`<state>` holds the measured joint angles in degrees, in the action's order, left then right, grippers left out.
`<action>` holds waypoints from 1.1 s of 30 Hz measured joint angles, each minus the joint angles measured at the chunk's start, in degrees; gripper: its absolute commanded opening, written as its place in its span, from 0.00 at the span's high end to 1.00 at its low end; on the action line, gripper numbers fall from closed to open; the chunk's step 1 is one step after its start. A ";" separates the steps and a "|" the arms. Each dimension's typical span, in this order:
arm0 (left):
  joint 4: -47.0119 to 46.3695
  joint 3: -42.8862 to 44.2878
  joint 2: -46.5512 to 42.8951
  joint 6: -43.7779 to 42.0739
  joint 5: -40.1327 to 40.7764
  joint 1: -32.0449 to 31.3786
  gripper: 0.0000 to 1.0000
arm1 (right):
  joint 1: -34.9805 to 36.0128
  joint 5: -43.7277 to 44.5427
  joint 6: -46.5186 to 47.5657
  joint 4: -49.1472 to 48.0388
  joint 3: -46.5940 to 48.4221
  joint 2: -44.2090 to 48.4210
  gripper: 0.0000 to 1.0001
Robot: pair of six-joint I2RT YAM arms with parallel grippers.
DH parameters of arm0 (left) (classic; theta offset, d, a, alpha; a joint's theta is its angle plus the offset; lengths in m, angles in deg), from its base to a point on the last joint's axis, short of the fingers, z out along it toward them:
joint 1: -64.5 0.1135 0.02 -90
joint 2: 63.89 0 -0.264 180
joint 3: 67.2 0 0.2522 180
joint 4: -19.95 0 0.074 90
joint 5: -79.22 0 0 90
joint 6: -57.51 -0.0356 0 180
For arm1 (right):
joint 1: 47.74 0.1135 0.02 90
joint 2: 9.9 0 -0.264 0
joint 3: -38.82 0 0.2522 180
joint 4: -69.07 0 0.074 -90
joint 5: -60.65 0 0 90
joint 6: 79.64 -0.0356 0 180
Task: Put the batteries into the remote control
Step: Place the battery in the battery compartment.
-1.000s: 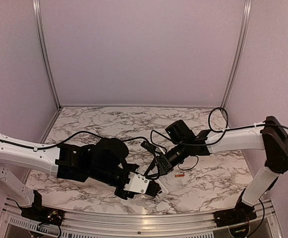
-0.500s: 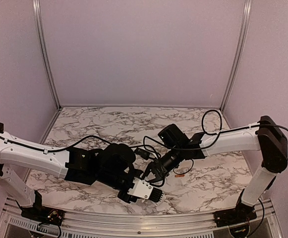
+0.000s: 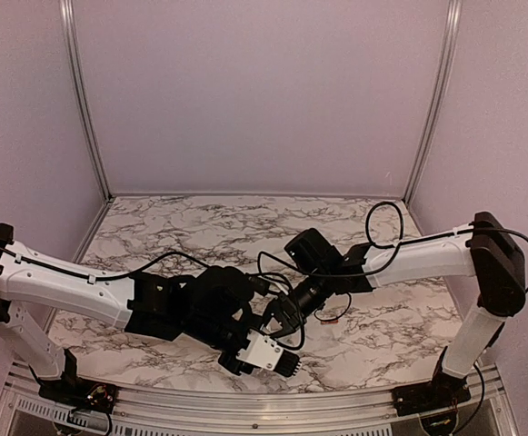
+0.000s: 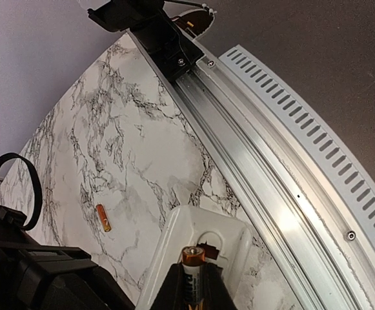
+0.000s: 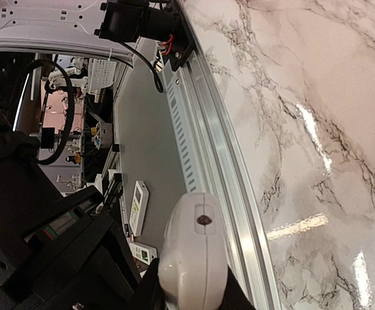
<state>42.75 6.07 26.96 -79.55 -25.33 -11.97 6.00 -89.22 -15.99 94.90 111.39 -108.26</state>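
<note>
My left gripper [image 4: 193, 274] is shut on a coppery-orange battery [image 4: 194, 258]. It holds the battery end-on over the battery recess in the white back of the remote control [image 4: 174, 236]. My right gripper [image 5: 190, 289] is shut on the remote control [image 5: 193, 252], whose rounded end with a small dark emitter faces the camera. In the top view the two grippers meet near the table's front middle, left gripper [image 3: 271, 343] and right gripper [image 3: 286, 318]. The second battery [image 4: 103, 217] lies loose on the marble; it also shows in the top view [image 3: 327, 318].
The marble table [image 3: 200, 218] ends in an aluminium rail [image 4: 252, 142] along its near edge. Lilac walls close off the back and sides. Two other white handsets [image 5: 137, 206] lie on the floor beyond the rail. Black cables [image 3: 386, 222] loop off the right arm.
The left arm has come down a little with the battery. The right gripper has moved slightly left and nearer the front edge with the remote, and the two grippers still meet.
</note>
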 measured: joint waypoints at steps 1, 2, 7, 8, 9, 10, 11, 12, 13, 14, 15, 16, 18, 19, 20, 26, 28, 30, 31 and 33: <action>0.00 0.00 0.00 -0.22 -0.04 0.00 0.96 | 0.04 -0.11 0.02 0.04 0.07 -0.02 1.00; -0.02 0.00 0.00 -0.59 -0.04 -0.02 0.95 | 0.04 -0.20 0.09 0.13 0.15 -0.02 1.00; -0.20 -0.24 0.00 -1.81 0.11 -0.15 0.92 | 0.07 -0.31 0.68 0.55 0.24 -0.02 1.00; -0.26 -0.31 0.00 -2.01 0.15 -0.15 0.91 | 0.07 -0.31 0.85 0.68 0.24 -0.02 1.00; -0.28 -0.37 0.00 -2.14 0.26 -0.15 0.90 | 0.07 -0.31 0.92 0.74 0.24 -0.02 1.00; -0.31 -0.44 0.00 -2.27 0.37 -0.15 0.90 | 0.09 -0.33 1.05 0.87 0.26 -0.02 1.00; -0.35 -0.50 0.00 -2.38 0.50 -0.15 0.89 | 0.11 -0.31 1.16 0.92 0.26 -0.02 1.00; -0.39 -0.57 0.00 -2.45 0.63 -0.15 0.88 | 0.11 -0.31 1.27 1.01 0.26 -0.02 1.00; -0.52 -0.66 -0.02 -2.49 0.72 -0.15 0.88 | 0.11 -0.31 1.33 1.14 0.26 -0.02 1.00; -0.70 -0.81 -0.04 -2.56 0.90 -0.15 0.87 | 0.11 -0.31 1.42 1.33 0.31 -0.02 1.00; -0.83 -1.05 -0.11 -2.60 1.16 -0.15 0.86 | 0.13 -0.31 1.51 1.51 0.31 -0.02 1.00; -1.03 -1.33 -0.20 -2.64 1.40 -0.15 0.84 | 0.13 -0.26 1.62 1.73 0.31 -0.02 1.00; -1.18 -1.53 -0.28 -2.64 1.64 -0.15 0.81 | 0.15 -0.07 2.05 2.14 0.31 -0.02 1.00; -1.14 -1.53 -0.33 -2.62 1.66 -0.15 0.79 | 0.15 -0.04 2.25 2.38 0.31 -0.02 1.00; -1.09 -1.57 -0.42 -2.67 1.68 -0.15 0.76 | 0.15 -0.04 2.45 2.54 0.31 -0.02 1.00; -0.20 -1.97 -0.52 -2.47 2.05 -0.26 0.71 | 0.15 -0.15 2.58 3.39 0.35 -0.02 1.00; -0.11 -1.97 -0.52 -2.43 2.05 -0.26 0.68 | 0.15 -0.11 2.58 3.45 0.37 -0.04 1.00; 0.00 -1.97 -0.52 -2.45 2.03 -0.26 0.63 | 0.15 -0.09 2.58 3.48 0.42 -0.11 1.00; 0.15 -1.99 -0.52 -2.21 2.03 -0.31 0.61 | 0.13 -0.09 2.58 3.45 0.44 -0.22 1.00; 0.26 -2.10 -0.52 -2.03 2.05 -0.37 0.57 | 0.13 -0.11 2.56 3.43 0.44 -0.48 1.00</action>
<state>43.01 3.97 26.43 -81.59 -23.27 -12.34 6.13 -89.33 -13.43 98.34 111.83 -108.75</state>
